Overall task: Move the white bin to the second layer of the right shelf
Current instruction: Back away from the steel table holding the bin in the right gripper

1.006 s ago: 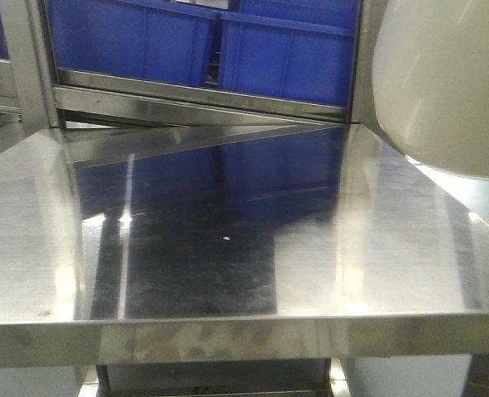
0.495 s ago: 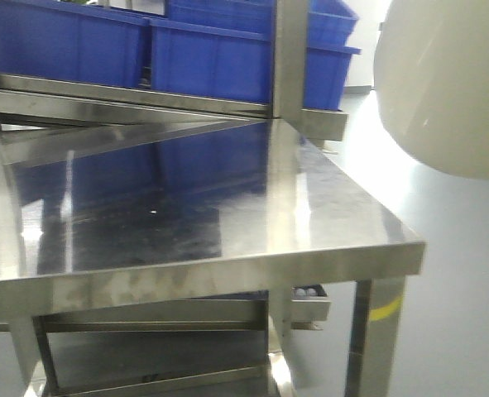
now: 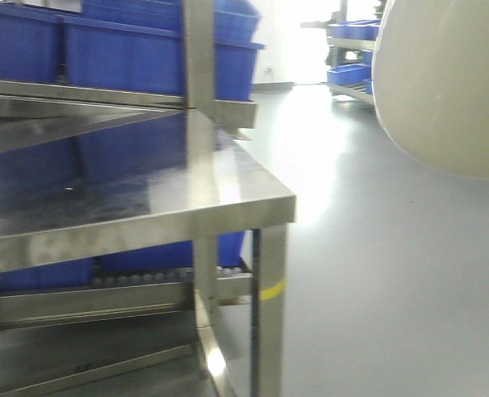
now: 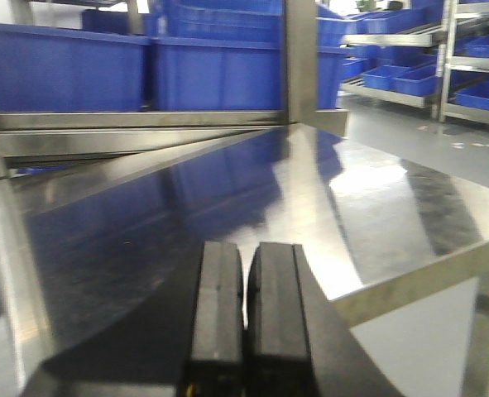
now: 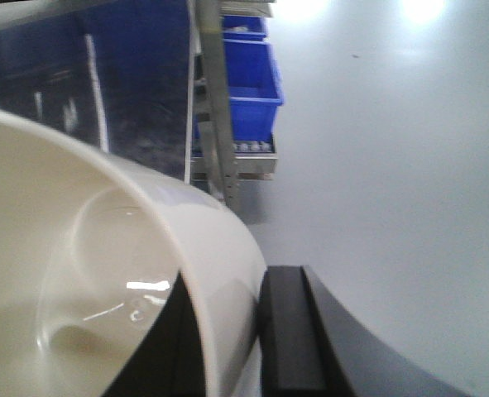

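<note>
The white bin [image 3: 443, 91] hangs in the air at the upper right of the front view, above the grey floor and to the right of the steel table. In the right wrist view its glossy cream inside [image 5: 87, 273] fills the lower left. My right gripper [image 5: 232, 277] is shut on the bin's wall, one finger inside and one outside. My left gripper [image 4: 244, 248] is shut and holds nothing; it hovers in front of the steel table [image 4: 352, 190]. I cannot pick out the right shelf second layer in any view.
The table's corner and leg [image 3: 269, 331] stand mid-frame, with a roller rail [image 3: 145, 279] underneath. Blue crates [image 3: 128, 50] sit on the rack behind the table. Farther racks with blue crates [image 3: 352, 41] stand across the grey floor [image 3: 393, 273].
The front view has swung to the right: the table slid left, and its right corner, the floor and the far racks came into sight. The bin kept its place in the frame.
</note>
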